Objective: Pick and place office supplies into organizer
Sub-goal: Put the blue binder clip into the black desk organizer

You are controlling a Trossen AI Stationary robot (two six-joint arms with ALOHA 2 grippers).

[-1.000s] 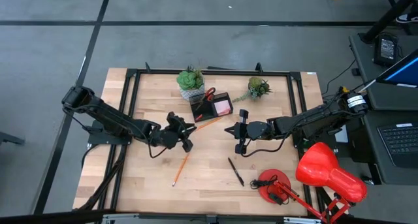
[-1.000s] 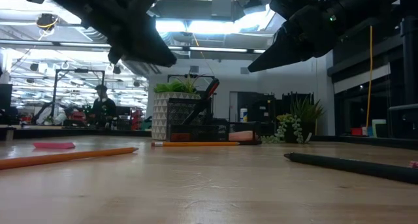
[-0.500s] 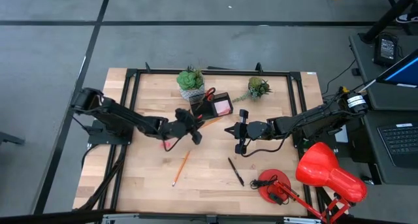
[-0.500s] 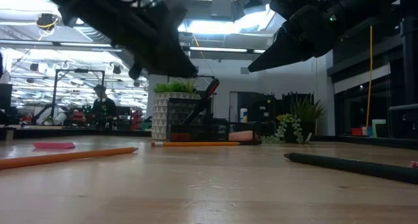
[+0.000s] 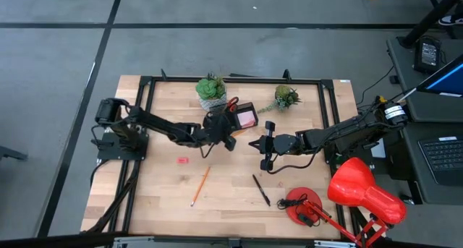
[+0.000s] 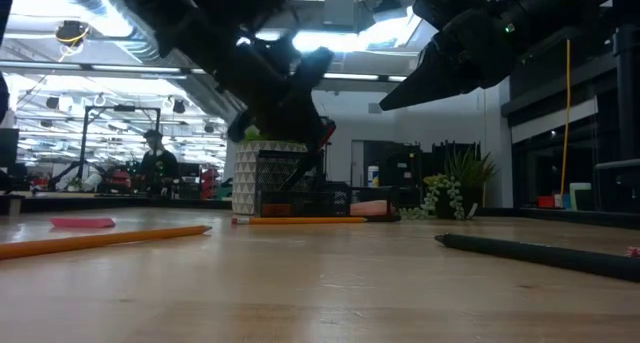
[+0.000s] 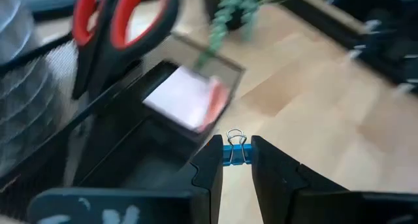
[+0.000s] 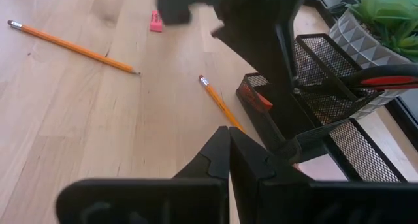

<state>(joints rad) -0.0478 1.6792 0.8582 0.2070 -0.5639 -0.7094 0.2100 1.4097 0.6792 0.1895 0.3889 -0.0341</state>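
Observation:
The black mesh organizer [image 5: 237, 119] stands at the table's far middle, with red-handled scissors [image 5: 232, 103] upright in it and a pink sticky-note pad [image 5: 248, 118] lying in one compartment. My left gripper [image 5: 230, 141] hovers at the organizer's near edge, shut on a small blue binder clip [image 7: 235, 153]. My right gripper [image 5: 253, 142] waits shut to the organizer's right. One orange pencil [image 5: 200, 185] lies toward the near edge. Another pencil [image 8: 219, 101] lies beside the organizer. A black pen [image 5: 260, 189] and a pink eraser [image 5: 183, 160] lie on the wood. My left gripper pinches the blue binder clip's body [image 7: 234, 156] between its two fingertips. The clip's silver wire loops [image 7: 235, 138] stick out beyond the fingers. The fingers slant down toward the organizer from the table's left, and the clip is lifted clear of the table.
Two green potted plants [image 5: 211, 90] [image 5: 285, 97] flank the organizer at the far edge. A red desk lamp [image 5: 358, 190] fills the near right corner. Bare wood [image 5: 159, 197] lies at the near left.
My left gripper has swung toward the table's right and far side to the organizer's near edge, sinking slightly and rolling, with the clip still between its fingers. The pink eraser that the arm covered now shows on the wood.

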